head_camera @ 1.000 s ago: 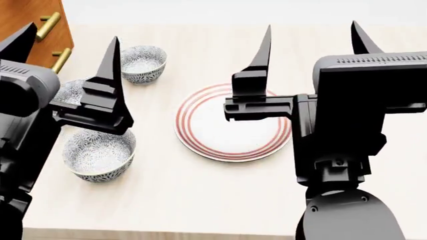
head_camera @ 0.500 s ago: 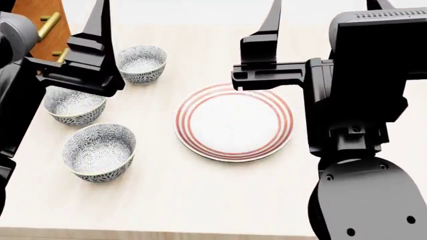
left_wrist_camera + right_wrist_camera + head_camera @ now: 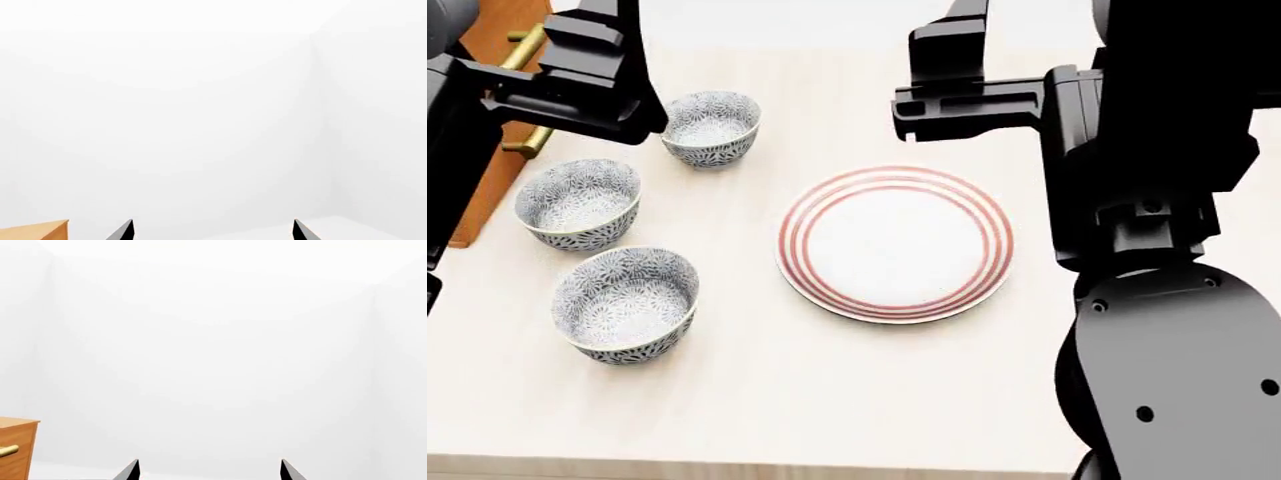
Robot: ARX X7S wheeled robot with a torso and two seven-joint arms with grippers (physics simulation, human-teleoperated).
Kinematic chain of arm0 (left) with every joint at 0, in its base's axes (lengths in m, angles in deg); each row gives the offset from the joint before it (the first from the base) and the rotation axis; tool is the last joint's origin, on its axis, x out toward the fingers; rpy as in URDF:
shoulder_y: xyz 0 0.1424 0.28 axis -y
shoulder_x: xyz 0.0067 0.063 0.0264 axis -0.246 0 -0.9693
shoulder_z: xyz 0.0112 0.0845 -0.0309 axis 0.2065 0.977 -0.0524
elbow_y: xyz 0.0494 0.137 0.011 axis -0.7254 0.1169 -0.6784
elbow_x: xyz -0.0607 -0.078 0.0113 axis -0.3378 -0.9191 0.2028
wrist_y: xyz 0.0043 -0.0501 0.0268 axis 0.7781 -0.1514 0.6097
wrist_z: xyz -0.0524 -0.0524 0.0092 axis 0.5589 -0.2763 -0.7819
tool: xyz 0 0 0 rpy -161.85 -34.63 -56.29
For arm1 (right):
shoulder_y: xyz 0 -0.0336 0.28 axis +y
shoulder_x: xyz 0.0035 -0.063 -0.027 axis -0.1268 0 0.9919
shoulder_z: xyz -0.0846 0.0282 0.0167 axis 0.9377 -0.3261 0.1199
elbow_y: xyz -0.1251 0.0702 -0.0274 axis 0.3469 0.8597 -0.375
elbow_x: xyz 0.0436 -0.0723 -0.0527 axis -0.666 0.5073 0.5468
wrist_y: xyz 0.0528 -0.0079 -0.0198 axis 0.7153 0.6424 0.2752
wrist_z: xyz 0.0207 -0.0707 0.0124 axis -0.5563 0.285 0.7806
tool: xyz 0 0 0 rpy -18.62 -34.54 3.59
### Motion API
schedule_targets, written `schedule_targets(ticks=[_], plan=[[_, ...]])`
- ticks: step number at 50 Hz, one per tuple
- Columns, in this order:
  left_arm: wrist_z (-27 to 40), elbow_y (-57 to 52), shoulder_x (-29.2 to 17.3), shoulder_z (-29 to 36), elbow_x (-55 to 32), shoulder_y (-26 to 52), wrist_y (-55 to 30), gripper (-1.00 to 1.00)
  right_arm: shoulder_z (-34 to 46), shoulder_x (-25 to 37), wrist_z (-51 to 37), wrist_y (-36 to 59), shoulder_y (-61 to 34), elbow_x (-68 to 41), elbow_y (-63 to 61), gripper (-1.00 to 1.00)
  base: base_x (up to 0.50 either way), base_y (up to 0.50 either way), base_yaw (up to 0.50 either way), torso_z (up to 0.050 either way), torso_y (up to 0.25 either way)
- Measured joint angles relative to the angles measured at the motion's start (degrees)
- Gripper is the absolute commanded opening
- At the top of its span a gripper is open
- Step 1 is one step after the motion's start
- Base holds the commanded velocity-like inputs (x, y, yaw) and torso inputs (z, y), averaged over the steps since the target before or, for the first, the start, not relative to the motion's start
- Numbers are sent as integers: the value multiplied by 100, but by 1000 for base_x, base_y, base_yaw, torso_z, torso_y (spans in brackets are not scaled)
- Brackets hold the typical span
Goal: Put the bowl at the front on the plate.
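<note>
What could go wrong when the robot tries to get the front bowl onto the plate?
It might pick the wrong one: three matching bowls sit close together, and the front bowl has a twin just behind it. Reaching down, the left gripper could bump that neighbour. Both wrist cameras face a blank wall now, so they give no help aiming. The plate is flat, so a bowl dropped near its rim might slide off.

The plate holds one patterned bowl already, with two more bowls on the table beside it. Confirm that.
Not right. The head view shows the red-ringed plate bare. All three patterned bowls sit on the table beside it, including the front bowl.
</note>
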Motion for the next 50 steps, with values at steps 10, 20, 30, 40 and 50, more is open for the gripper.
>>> schedule_targets(ticks=[10, 20, 30, 40, 50], plan=[[28, 13, -36, -10, -65, 48, 17, 100, 23, 26, 1, 36, -56, -31, 50, 100, 0, 0, 0, 0, 0], [65, 33, -74, -10, -110, 16, 70, 100, 30, 38, -10, 33, -62, -58, 84, 100, 21, 0, 0, 0, 0], [101, 41, -120, 13, -148, -34, 120, 100, 25, 46, -28, 22, -49, -88, 100, 100, 74, 0, 0, 0, 0], [140, 35, -153, 27, -200, -63, 143, 100, 17, 57, -52, 18, -36, -116, 99, 100, 86, 0, 0, 0, 0], [181, 25, -187, 40, -249, -81, 164, 100, 28, 68, -68, 31, -54, -146, 103, 100, 86, 0, 0, 0, 0]])
